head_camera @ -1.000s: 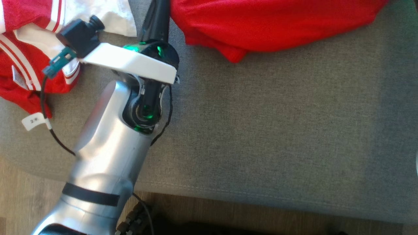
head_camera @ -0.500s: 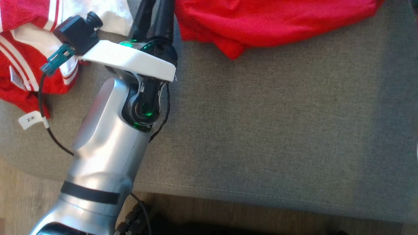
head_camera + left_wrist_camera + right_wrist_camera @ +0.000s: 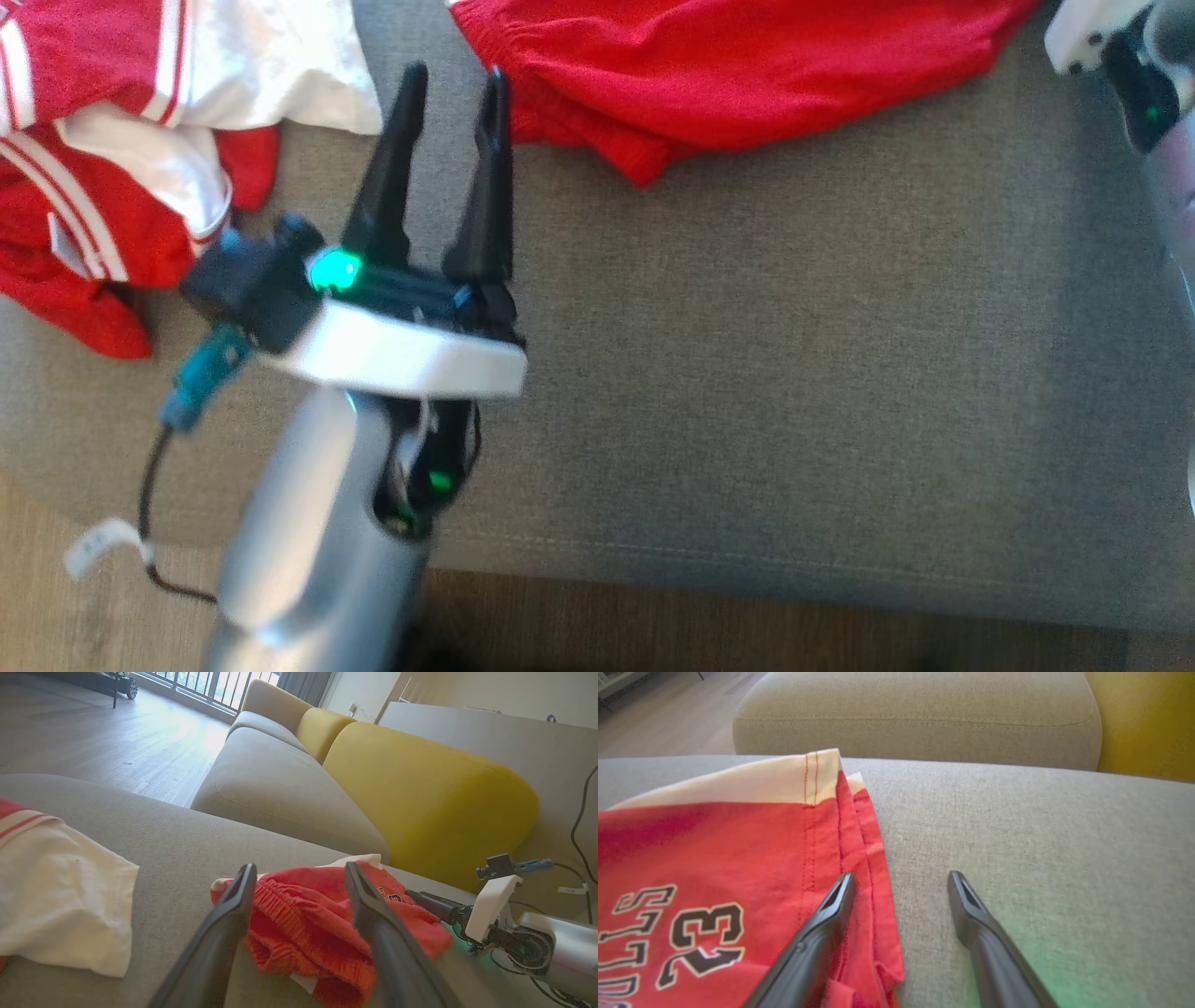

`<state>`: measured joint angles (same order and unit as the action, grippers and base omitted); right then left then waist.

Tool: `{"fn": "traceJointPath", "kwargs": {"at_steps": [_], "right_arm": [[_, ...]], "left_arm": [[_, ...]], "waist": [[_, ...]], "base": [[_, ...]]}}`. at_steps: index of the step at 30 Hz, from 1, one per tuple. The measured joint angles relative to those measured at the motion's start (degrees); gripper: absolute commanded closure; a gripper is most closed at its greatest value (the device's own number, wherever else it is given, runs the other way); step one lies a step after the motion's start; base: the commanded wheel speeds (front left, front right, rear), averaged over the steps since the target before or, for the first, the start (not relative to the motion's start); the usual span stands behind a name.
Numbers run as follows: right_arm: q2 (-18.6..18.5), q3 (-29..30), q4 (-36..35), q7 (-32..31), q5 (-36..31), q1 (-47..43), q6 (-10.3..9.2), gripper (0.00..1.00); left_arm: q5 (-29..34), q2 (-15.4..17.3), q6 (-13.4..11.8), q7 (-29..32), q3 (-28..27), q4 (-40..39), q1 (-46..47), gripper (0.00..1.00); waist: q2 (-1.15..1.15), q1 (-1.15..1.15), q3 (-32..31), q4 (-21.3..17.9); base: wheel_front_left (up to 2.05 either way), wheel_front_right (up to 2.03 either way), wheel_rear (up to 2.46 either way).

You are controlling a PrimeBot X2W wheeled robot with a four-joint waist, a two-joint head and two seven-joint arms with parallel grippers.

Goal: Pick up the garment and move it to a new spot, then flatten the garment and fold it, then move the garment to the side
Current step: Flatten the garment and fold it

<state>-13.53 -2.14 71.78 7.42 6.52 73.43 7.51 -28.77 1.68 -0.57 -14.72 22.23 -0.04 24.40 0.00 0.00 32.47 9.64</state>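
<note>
Since the earlier frame my left tool (image 3: 456, 73) has drawn back from the top edge of the head view, so both of its dark fingers now show in full. My right forearm (image 3: 1134, 65) has come in at the upper right corner.

Count of items:
- Garments: two. The red garment (image 3: 747, 65) lies along the far part of the grey cushion (image 3: 794, 373). It carries a black-outlined "23" and a white hem, both seen in the right wrist view. A red-and-white striped garment (image 3: 112, 187) lies crumpled at the left end of the same cushion, apart from the first.
- Tools: two.
- Yellow back cushions (image 3: 420, 793): two, behind a beige sofa seat (image 3: 280, 779).

Left tool state: fingers fully apart, nothing between them. In the head view the tips stand at the near left edge of the red garment. I cannot tell whether they touch it. In the left wrist view the garment's ribbed band lies beyond the gap.

Right tool (image 3: 901, 875) state: fingers apart to a similar degree, nothing gripped. One finger lies over the red garment's stitched side edge and the other over bare grey cushion. Contact with the cloth cannot be confirmed.

Wooden floor (image 3: 747, 635) shows below the cushion's front seam.
</note>
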Motion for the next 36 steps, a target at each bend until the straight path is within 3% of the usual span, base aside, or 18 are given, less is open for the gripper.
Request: {"fn": "traceJointPath", "kwargs": {"at_steps": [6, 7, 8, 10, 12, 13, 15, 16, 17, 20, 29, 36], "right_arm": [[-1.6, -1.6, 0.7, -3.5, 1.4, -1.2, -0.01, 0.0], [-2.0, -1.9, 0.9, -4.3, 1.8, -1.4, -0.01, 0.57], [-2.0, -1.9, 1.1, -4.5, 2.3, -1.6, 0.0, 0.64], [-2.0, -1.9, 1.2, -4.4, 2.9, -2.3, 0.0, 0.53], [-1.7, -2.0, 1.4, -4.4, 3.7, -2.7, 0.0, 0.48], [-1.7, -2.0, 1.5, -4.4, 4.0, -2.7, 0.0, 0.37], [-1.5, -2.3, 1.8, -4.6, 4.6, -2.8, -0.01, 0.0], [-1.5, -2.3, 1.8, -4.6, 4.6, -2.8, -0.01, 0.0], [-1.4, -2.6, 1.7, -5.0, 4.7, -3.0, 0.0, 0.17], [-1.2, -3.5, 1.6, -5.7, 4.8, -3.7, -0.01, 1.0], [-1.4, -3.8, 2.0, -5.3, 6.7, -5.3, 0.01, 1.0], [-3.4, -2.7, 2.6, -2.8, 7.0, -6.6, 0.0, 1.0]], "left_arm": [[3.4, 0.2, -1.6, 0.0, 3.3, -4.4, -6.9, 0.0], [4.1, 0.2, -2.0, 0.0, 3.9, -5.2, -7.6, 0.0], [4.4, 0.3, -2.1, 0.0, 4.3, -5.5, -7.8, 0.0], [5.3, 0.3, -2.5, 0.0, 4.9, -6.0, -7.8, 0.0], [5.9, 0.3, -2.8, 0.0, 4.9, -6.5, -8.0, 0.0], [6.3, 0.3, -3.1, 0.0, 4.9, -6.8, -8.2, 0.0], [7.3, 0.3, -3.1, 0.0, 4.9, -7.0, -9.0, 0.0], [7.3, 0.3, -3.1, 0.0, 4.9, -7.0, -9.0, 0.0], [7.6, 0.3, -3.1, 0.0, 4.9, -6.9, -9.4, 0.0], [7.9, 0.3, -3.1, 0.0, 4.9, -6.9, -10.2, 0.0], [8.6, 0.4, -3.5, 0.0, 3.4, -6.7, -10.2, 0.0], [9.7, 0.6, -3.5, 0.0, 0.7, -6.8, -13.1, 0.0]], "waist": [[0.0, 0.0, -1.5, 1.4], [0.0, 0.0, -2.0, 1.9], [0.0, 0.0, -2.3, 2.0], [0.0, 0.0, -2.8, 2.3], [0.0, 0.0, -3.2, 2.4], [0.0, 0.0, -3.4, 2.3], [0.0, 0.0, -3.6, 2.2], [0.0, 0.0, -3.6, 2.2], [0.0, 0.0, -3.8, 2.2], [0.0, 0.0, -4.2, 2.1], [0.0, 0.0, -5.8, 1.2], [0.0, 0.0, -7.9, -2.6]], "base": [[0.0, 0.0, 0.0], [0.0, 0.0, 0.0], [0.0, 0.0, 0.0], [0.0, 0.0, 0.0], [0.0, 0.0, 0.0], [0.0, 0.0, 0.0], [0.0, 0.0, 0.0], [0.0, 0.0, 0.0], [0.0, 0.0, 0.0], [0.0, 0.0, 0.0], [0.0, 0.0, 0.0], [0.0, 0.0, 0.0]]}}
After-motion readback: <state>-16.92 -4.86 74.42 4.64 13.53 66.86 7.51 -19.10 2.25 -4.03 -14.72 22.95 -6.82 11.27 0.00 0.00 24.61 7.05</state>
